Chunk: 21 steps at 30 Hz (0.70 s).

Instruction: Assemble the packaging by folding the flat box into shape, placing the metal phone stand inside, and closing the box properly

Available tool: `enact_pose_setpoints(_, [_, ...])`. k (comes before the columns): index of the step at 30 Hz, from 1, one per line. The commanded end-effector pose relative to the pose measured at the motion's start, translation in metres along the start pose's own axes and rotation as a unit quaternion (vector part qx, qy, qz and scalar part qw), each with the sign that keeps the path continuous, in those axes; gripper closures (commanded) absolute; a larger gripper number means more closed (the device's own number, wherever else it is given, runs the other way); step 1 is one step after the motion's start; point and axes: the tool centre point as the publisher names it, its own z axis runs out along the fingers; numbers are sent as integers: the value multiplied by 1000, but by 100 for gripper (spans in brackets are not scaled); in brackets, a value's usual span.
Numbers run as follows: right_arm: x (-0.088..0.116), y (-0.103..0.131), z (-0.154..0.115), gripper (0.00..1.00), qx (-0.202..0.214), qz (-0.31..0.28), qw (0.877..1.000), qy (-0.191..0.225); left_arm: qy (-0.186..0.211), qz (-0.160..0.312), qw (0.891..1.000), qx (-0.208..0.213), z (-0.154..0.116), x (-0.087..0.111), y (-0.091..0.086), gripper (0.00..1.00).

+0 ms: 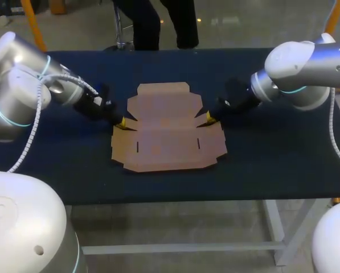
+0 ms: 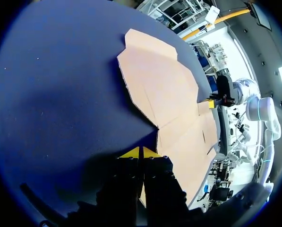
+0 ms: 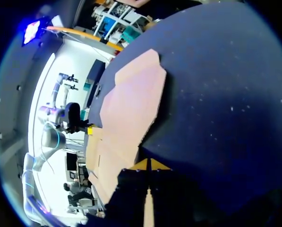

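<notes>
A flat brown cardboard box blank [image 1: 167, 128] lies unfolded in the middle of the dark blue table [image 1: 272, 159]. My left gripper [image 1: 122, 123] is shut, its yellow tips at the notch in the blank's left edge. My right gripper [image 1: 208, 119] is shut too, with its tips at the matching notch on the right edge. From the left wrist, the shut tips [image 2: 140, 153] rest just short of the blank [image 2: 164, 90], and the right gripper [image 2: 211, 103] shows across it. From the right wrist, the shut tips [image 3: 148, 165] sit at the blank's [image 3: 129, 106] edge. No metal phone stand is in view.
Dark cloth surrounds the blank on all sides. A person's legs stand behind the table's far edge, not reaching over it.
</notes>
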Motion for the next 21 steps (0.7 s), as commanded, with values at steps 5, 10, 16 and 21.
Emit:
enact_pose_setpoints(5, [6, 2, 2, 100, 1, -5, 1000, -5, -25, 1, 1000, 1, -1, 14, -1, 100])
enact_pose_setpoints(10, [9, 1, 2, 100, -3, -7, 1000, -12, -45, -4, 999, 4, -1, 22, 2, 100])
enact_pose_setpoints(16, [15, 1, 2, 100, -11, -11, 1000, -28, -60, -5, 998, 6, -1, 27, 4, 100])
enact_pose_setpoints(21, [19, 0, 3, 100, -17, -13, 999, -43, -70, -5, 997, 10, 0, 30, 4, 100])
